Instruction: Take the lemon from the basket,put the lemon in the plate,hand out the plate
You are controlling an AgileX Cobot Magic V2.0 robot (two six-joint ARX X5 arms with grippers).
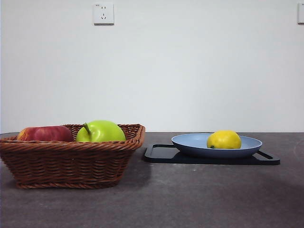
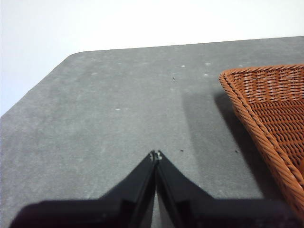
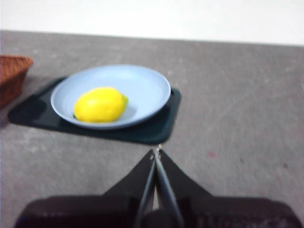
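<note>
The yellow lemon [image 1: 223, 139] lies in the light blue plate [image 1: 190, 143], which rests on a flat black tray [image 1: 161, 154] to the right of the basket. In the right wrist view the lemon [image 3: 99, 104] sits in the plate [image 3: 142, 88]. The brown wicker basket [image 1: 71, 161] stands at the left; its corner shows in the left wrist view [image 2: 270, 104]. My right gripper [image 3: 156, 153] is shut and empty, hovering above the table a short way from the tray. My left gripper [image 2: 156, 155] is shut and empty over bare table beside the basket. Neither arm shows in the front view.
A red apple [image 1: 45, 133] and a green apple [image 1: 100, 131] with a stem lie in the basket. The black tray [image 3: 152, 128] lies under the plate. The table's edge and rounded corner [image 2: 71, 57] lie beyond the left gripper. A white wall stands behind.
</note>
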